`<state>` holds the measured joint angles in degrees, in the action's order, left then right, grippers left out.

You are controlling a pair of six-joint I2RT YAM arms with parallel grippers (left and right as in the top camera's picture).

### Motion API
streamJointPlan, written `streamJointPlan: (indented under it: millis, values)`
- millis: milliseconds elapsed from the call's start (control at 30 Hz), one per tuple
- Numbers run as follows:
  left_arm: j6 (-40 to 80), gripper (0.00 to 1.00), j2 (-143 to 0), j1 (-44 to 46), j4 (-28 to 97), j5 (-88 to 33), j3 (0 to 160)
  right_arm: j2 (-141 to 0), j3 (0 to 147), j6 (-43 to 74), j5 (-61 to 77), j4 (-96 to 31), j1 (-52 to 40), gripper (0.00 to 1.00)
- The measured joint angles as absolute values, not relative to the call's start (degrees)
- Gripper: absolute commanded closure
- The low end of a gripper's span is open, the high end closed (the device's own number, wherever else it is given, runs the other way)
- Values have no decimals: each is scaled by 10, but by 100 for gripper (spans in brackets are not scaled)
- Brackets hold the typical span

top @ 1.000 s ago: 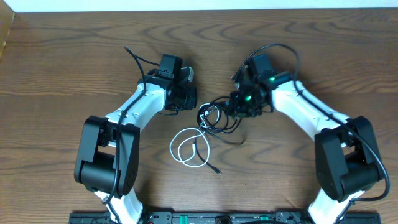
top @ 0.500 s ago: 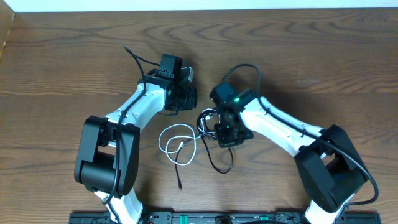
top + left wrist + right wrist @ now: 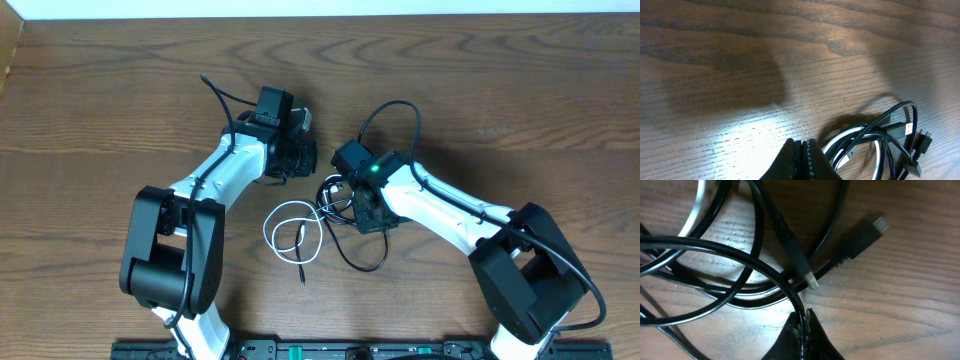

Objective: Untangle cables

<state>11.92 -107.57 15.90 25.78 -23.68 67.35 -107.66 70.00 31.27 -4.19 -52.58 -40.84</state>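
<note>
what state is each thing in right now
black cable: bunched in loops, gripped
white cable: lying in a loop, crossed by black cable, not gripped
left gripper: shut, nothing visible in it
right gripper: shut on black cable

left hand [image 3: 801,143] closed, right hand [image 3: 804,313] closed

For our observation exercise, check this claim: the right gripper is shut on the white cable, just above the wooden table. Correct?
Not quite. The right wrist view shows the right gripper shut on the black cable, not the white cable. The rest stands.
</note>
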Motion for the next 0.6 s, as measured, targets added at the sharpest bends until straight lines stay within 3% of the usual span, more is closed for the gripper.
streamJointPlan:
  millis: [333, 600]
  values:
    - [117, 72, -1076, 188, 255, -234, 674, -1077, 700, 312, -43, -526, -388, 99]
    - [117, 71, -1076, 223, 251, -204, 674, -1077, 699, 317, 19, -524, -388, 99]
